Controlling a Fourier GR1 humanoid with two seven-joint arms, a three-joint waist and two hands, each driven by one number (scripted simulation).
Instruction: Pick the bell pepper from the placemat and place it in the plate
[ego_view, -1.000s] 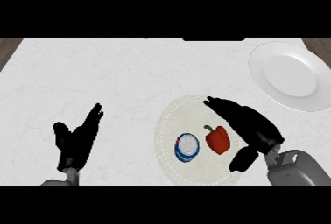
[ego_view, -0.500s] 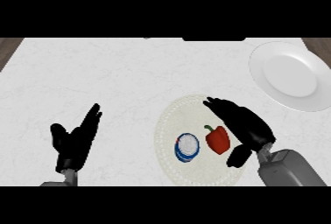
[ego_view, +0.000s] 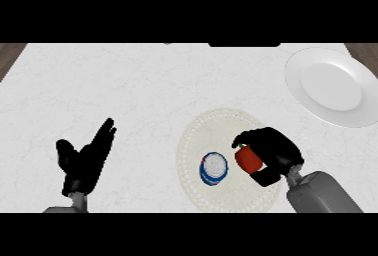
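A red bell pepper (ego_view: 246, 158) lies on the round cream placemat (ego_view: 221, 125) in the lower middle of the head view. My right hand (ego_view: 272, 150) is curled round the pepper from its right side and hides part of it. The white plate (ego_view: 336, 87) sits at the upper right, well apart from the mat. At the lower left my left hand (ego_view: 87, 160) rests open above the counter, fingers up.
A small blue can with a whitish top (ego_view: 214, 167) stands on the placemat just left of the pepper. The white marbled counter (ego_view: 111, 85) runs across the view, with dark wood showing at its upper corners.
My right hand's fingers have closed round the bell pepper, where before they stretched open beside it. The left hand has barely moved.
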